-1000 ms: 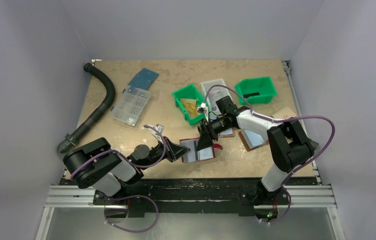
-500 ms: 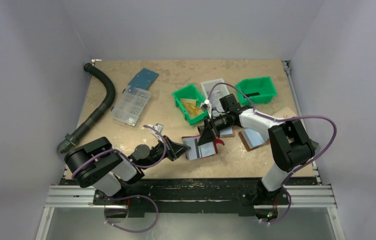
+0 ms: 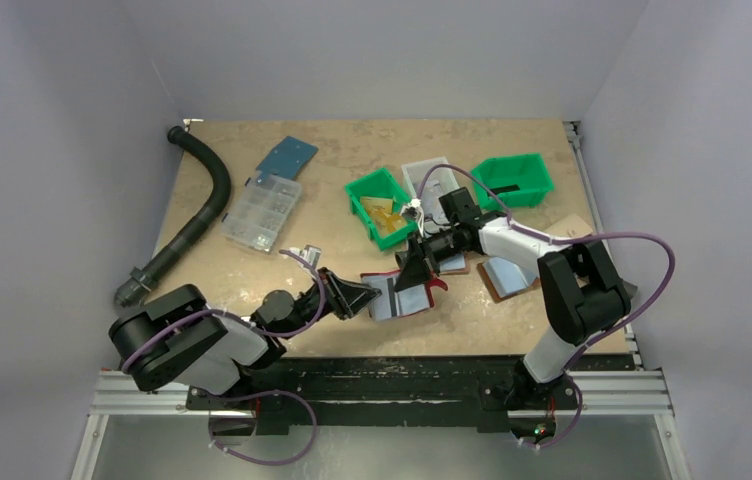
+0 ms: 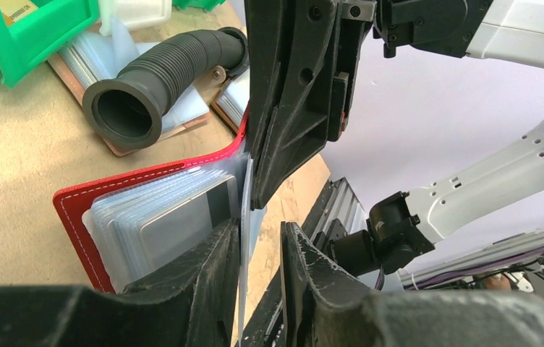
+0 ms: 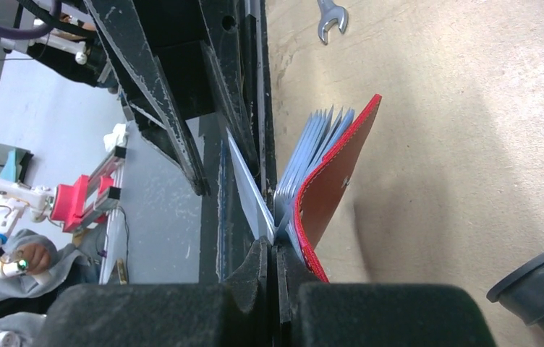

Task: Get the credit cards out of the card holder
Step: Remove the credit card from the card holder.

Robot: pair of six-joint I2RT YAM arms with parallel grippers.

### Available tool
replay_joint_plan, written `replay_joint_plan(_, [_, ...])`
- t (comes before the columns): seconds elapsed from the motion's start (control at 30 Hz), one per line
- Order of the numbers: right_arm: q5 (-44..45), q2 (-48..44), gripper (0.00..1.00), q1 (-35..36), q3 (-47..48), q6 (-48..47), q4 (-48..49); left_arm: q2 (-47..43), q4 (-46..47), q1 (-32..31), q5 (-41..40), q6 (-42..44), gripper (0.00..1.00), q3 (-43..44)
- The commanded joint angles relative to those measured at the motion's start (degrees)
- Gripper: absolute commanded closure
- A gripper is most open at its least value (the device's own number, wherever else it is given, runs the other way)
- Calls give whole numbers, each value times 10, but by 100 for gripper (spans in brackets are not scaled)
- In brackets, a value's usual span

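Pinches a pocket leaf [image 5: 253, 194] of the card holder [image 3: 402, 294], open just in front of the green bin [image 3: 360, 186], in the clamped right gripper [image 5: 273, 249], left gripper [image 4: 260, 231] parted loosely around a pale sheet [image 4: 246, 217]; could drag the whole holder, not a card.

the table [image 3: 352, 140] is a mottled tan board, with a black ribbed hose [image 3: 210, 195] curving down its left side and, just right of it, a blue plate [image 3: 287, 157] and a clear compartment box [image 3: 262, 212]. further right stand two green bins [image 3: 356, 188] [image 3: 522, 197] with a white tray [image 3: 427, 178] between them. a brown folder [image 3: 505, 278] lies open near the right edge, and the maroon card holder [image 3: 392, 298] is held open above the board near the front.
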Motion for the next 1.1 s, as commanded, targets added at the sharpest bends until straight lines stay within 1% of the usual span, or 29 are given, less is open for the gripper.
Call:
replay_joint_plan(0.0, [-9,-27,100,-1,14,-37,-14,-37,0,2,1,27,69,1])
replay_joint_plan(0.1, [0,-28,100,-1,24,-84,-53,-71,-37,11,15,49,65,-6])
replay_joint_plan(0.17, [9,-31,100,-1,33,-129,-89,-106,-81,18,22,65,53,-8])
replay_joint_plan(0.27, [18,-37,100,-1,42,-182,-128,-176,-176,22,21,99,41,-6])
replay_joint_plan(0.37, [28,-41,100,-1,48,-231,-160,-275,-292,24,-5,138,28,-2])
replay_joint_plan(0.4, [27,-41,100,-1,52,-247,-171,-307,-338,24,-21,145,22,1])
replay_joint_plan(0.47, [24,-44,100,-1,58,-275,-195,-365,-424,25,-50,165,7,8])
replay_joint_plan(0.5, [21,-45,100,-1,60,-289,-206,-392,-455,25,-53,172,1,7])
replay_joint_plan(0.53, [18,-46,100,-1,62,-303,-221,-413,-478,25,-54,184,0,2])
replay_joint_plan(0.6, [9,-46,100,-1,70,-340,-252,-440,-488,25,-46,206,0,-7])
replay_joint_plan(0.7, [-9,-45,100,-1,84,-407,-313,-441,-465,25,-3,243,1,-22])
replay_joint_plan(0.77, [-15,-44,100,-1,92,-452,-350,-424,-434,24,20,260,3,-28])
replay_joint_plan(0.87, [-20,-44,100,-1,100,-502,-390,-383,-407,23,32,285,4,-23])
replay_joint_plan(1.07, [-20,-45,100,-1,102,-520,-403,-310,-333,23,40,333,4,-17])
